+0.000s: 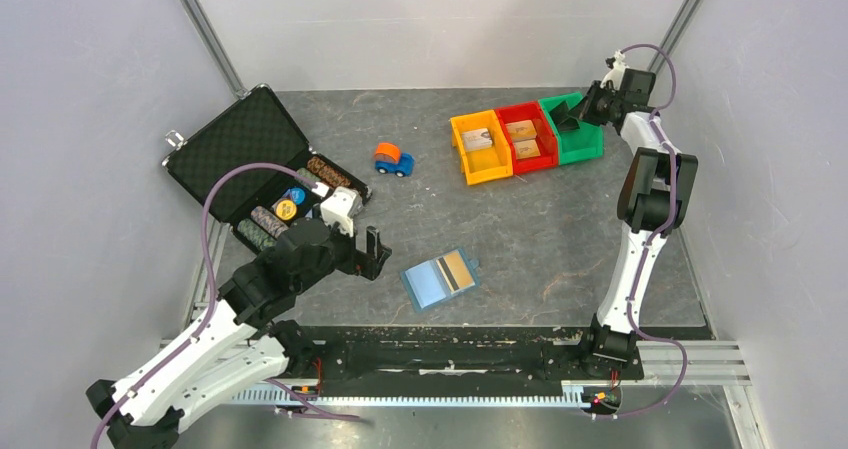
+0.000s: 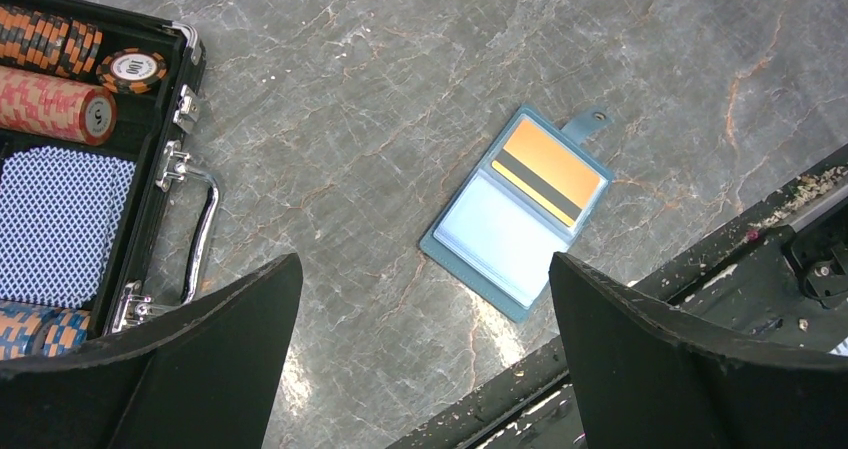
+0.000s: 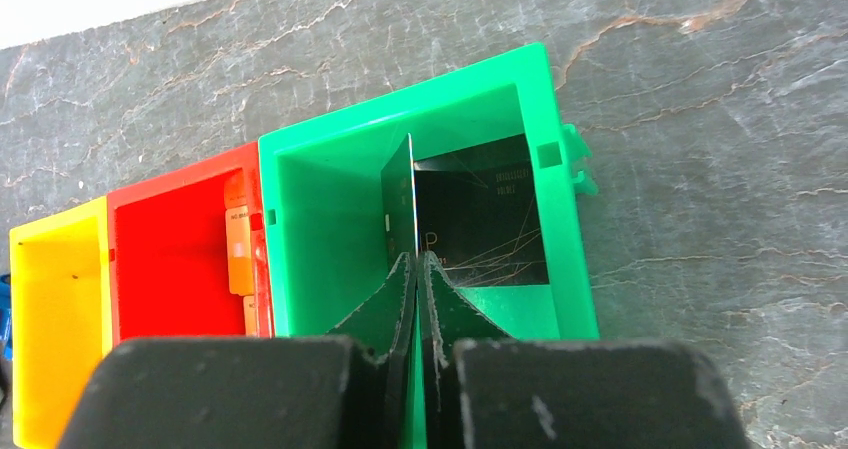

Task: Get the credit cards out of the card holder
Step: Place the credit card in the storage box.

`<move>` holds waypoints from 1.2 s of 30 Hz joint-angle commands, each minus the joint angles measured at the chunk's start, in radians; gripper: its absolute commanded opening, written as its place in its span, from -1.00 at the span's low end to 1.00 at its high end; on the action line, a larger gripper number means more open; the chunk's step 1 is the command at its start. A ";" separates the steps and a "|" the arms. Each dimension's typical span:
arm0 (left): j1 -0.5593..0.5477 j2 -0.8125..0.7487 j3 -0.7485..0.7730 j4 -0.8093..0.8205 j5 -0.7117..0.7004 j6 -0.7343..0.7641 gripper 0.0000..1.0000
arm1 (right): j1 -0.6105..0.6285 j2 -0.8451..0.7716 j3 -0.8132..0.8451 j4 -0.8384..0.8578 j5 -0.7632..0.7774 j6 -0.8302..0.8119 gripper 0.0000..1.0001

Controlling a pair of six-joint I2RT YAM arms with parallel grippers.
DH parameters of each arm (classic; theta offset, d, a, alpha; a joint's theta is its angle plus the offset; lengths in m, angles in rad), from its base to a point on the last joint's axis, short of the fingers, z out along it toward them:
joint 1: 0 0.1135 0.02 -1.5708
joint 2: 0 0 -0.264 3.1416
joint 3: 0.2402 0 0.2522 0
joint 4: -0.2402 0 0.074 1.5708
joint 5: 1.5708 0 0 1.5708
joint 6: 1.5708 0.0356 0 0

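Card holder [image 2: 518, 211] laid open by the table's [image 1: 560, 239] near edge, gold credit card [image 2: 551, 170] inside, left gripper [image 2: 425, 269] spread nearby, right gripper [image 3: 416, 264] pinched on a thin card [image 3: 405, 199] over the green bin [image 3: 320, 199], far right corner.

table [image 2: 400, 69] is grey stone-look with rusty veins. ahead of the black left pincer [image 2: 425, 269] the wallet [image 2: 500, 244] is light blue, its card [image 2: 555, 169] orange-tan with a black stripe. off to that pincer's left: black case [image 2: 150, 199], orange-and-black striped chips [image 2: 45, 34], blue-white diamond-print deck [image 2: 60, 224]. below the black right pincer [image 3: 417, 259] a green bin [image 3: 320, 229], left of it a red bin [image 3: 170, 259], then a yellow bin [image 3: 55, 309]. the thin card [image 3: 403, 199] it pinches looks dark green, the black card [image 3: 480, 219] just right has faint gold print.
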 commanded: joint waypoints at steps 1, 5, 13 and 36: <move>0.002 0.018 0.028 0.033 -0.003 0.041 1.00 | -0.015 0.008 0.045 0.080 0.023 0.012 -1.00; 0.002 0.041 0.035 0.038 0.015 0.037 1.00 | -0.016 0.003 0.046 0.087 0.036 0.018 -1.00; 0.002 0.048 0.046 0.038 0.025 0.022 1.00 | -0.021 0.004 0.044 0.101 0.057 0.029 -1.00; 0.002 0.020 0.036 -0.039 -0.093 -0.020 1.00 | -0.004 -0.298 -0.137 0.074 0.123 0.125 -0.40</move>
